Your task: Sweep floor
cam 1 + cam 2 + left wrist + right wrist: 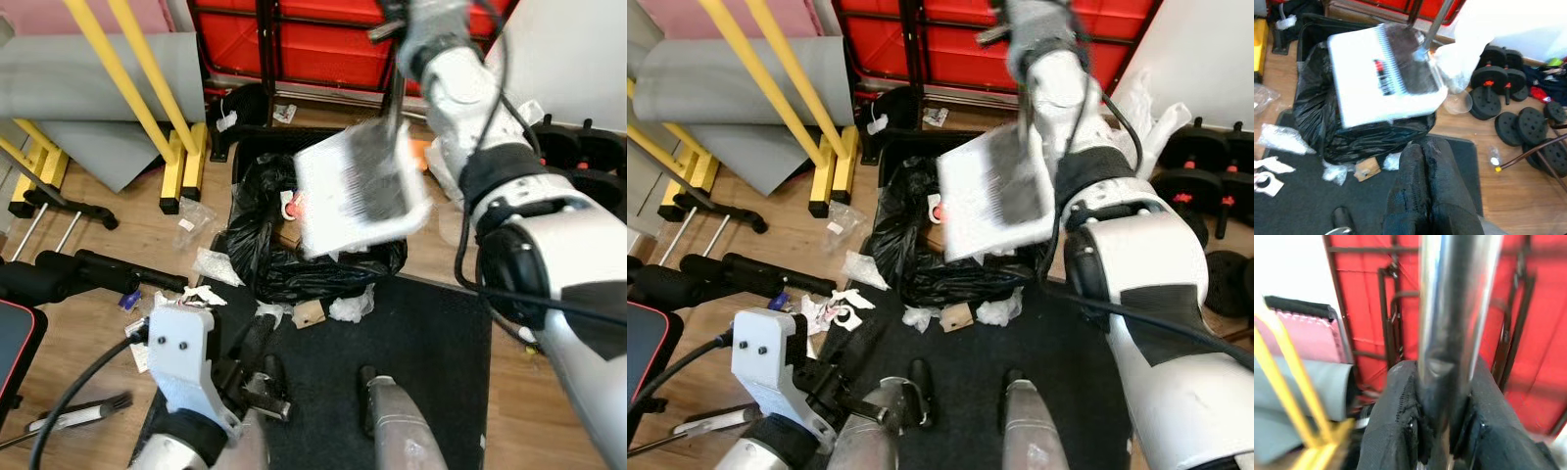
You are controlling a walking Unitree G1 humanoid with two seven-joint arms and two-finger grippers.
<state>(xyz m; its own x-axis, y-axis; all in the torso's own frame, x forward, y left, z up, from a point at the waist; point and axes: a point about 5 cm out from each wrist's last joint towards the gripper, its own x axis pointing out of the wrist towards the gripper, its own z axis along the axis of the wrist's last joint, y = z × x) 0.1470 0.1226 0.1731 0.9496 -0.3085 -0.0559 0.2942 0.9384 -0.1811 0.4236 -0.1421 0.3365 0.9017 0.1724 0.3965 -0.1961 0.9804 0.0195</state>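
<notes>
While the right hand (1442, 431) clamped the metal handle (1454, 308), the white dustpan (358, 191) hung tilted over the black bin bag (265, 250), far centre. Light, stiff, top-heavy; grip low on handle. Left hand (1425, 156) pressed shut, empty.

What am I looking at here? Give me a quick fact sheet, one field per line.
Right gripper: shut on metal dustpan handle
White plastic dustpan: tilted above the black rubbish bag
Left gripper: fingers together, holding nothing, well above the black floor mat
Floor litter: white paper scraps, small cardboard piece
Nearby: black dumbbell weights
</notes>
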